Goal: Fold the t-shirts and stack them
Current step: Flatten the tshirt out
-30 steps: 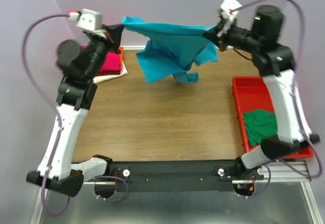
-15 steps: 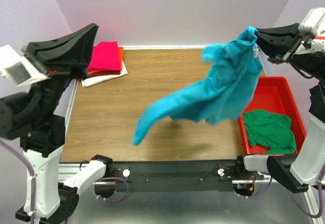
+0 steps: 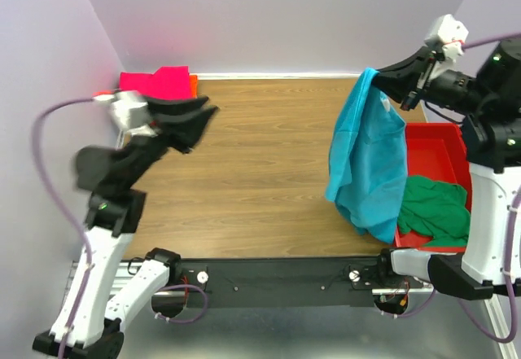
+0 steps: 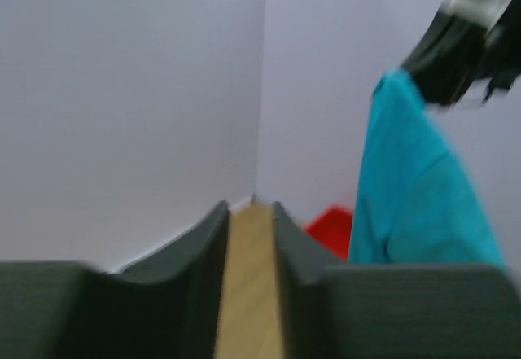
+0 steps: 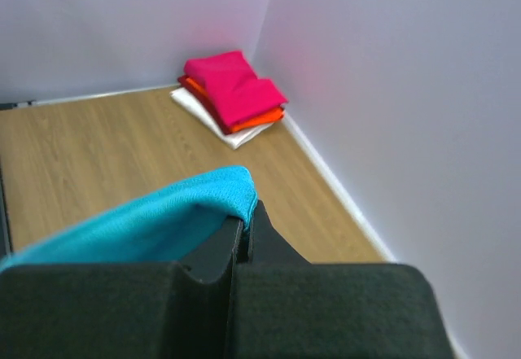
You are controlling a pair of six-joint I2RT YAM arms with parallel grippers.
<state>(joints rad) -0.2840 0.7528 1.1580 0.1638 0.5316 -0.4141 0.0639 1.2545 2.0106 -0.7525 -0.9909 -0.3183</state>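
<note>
A teal t-shirt [image 3: 370, 159] hangs limp above the table's right side, its lower end draping in front of the red tray. My right gripper [image 3: 376, 80] is shut on its top edge. In the right wrist view the teal cloth [image 5: 163, 216] is pinched between the shut fingers of that gripper [image 5: 245, 215]. My left gripper [image 3: 203, 119] is raised over the table's left side, open and empty. In its wrist view the left gripper [image 4: 251, 212] shows bare wood between its fingers, with the teal t-shirt [image 4: 415, 204] far off.
A folded stack lies in the back left corner: a magenta t-shirt [image 5: 232, 86] on top, orange [image 5: 260, 119] under it and cream [image 5: 232, 135] at the bottom. A crumpled green t-shirt [image 3: 435, 208] lies in the red tray [image 3: 440, 143] at the right edge.
A second ago both grippers held the teal t-shirt stretched at the back. The left gripper has let go and moved toward the front. The shirt swung right and now hangs from the right gripper alone.
</note>
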